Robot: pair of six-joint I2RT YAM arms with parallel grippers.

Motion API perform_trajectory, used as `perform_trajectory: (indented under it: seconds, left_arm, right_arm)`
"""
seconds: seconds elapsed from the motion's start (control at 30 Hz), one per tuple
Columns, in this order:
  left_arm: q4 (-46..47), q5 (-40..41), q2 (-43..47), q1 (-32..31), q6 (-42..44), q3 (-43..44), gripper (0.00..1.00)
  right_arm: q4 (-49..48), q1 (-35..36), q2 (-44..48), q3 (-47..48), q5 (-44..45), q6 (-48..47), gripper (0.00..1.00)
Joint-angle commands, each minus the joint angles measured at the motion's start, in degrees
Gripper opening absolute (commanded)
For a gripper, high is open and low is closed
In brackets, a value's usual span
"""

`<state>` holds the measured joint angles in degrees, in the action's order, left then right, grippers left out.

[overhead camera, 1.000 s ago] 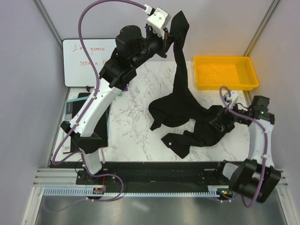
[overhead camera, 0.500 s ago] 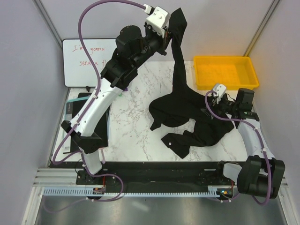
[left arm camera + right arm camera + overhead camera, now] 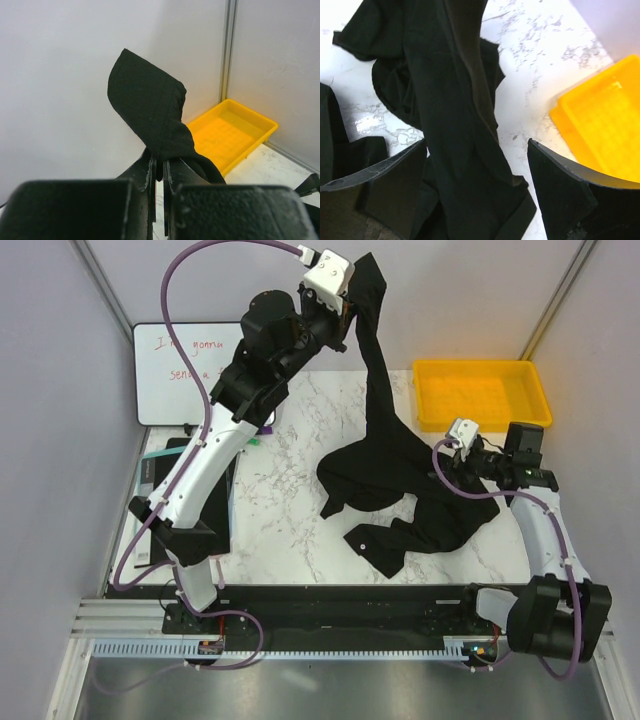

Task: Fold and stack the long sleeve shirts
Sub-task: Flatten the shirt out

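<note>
moved: right gripper [image 3: 452, 468] has swung in from the table's 3 o'clock edge to over the shirt [image 3: 390, 480]; left gripper [image 3: 350, 308] has shifted slightly, at the same height.
left gripper [image 3: 159, 167]: jaws pinched tight on a fold of the shirt [image 3: 150, 105], held high at 12 o'clock.
right gripper [image 3: 476, 145]: jaws spread wide, gripping nothing; poised over cloth at 3 o'clock, contact unclear.
shirt [image 3: 450, 100]: black; one strip hangs from the left gripper down to the bulk, crumpled on the marble table [image 3: 280, 500] from centre toward 4 o'clock.
tray [image 3: 480, 366]: yellow, 2 o'clock.
</note>
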<state>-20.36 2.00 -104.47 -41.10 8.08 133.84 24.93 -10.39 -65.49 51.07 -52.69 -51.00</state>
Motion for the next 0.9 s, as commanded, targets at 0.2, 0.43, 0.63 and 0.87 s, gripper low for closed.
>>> perform_trajectory:
  seconds: [0.2,0.43,0.63,0.87]
  left_arm:
    - [3.7,0.4,0.0,0.1,2.3,0.1,0.02]
    - [3.6,0.4,2.1,0.8,2.6,-4.4,0.02]
    - [3.3,0.7,1.0,1.2,3.3,-1.3,0.02]
    - [3.2,1.7,0.5,2.3,5.5,0.0,0.02]
  right_arm:
    - [-4.3,0.9,-11.7,5.3,1.1,-3.8,0.68]
    - [-5.8,1.2,-9.4,6.0,-0.8,-0.6,0.46]
    - [-4.5,2.2,-11.2,6.8,1.6,-0.6,0.26]
    - [0.8,2.1,-9.0,2.9,3.2,-9.8,0.47]
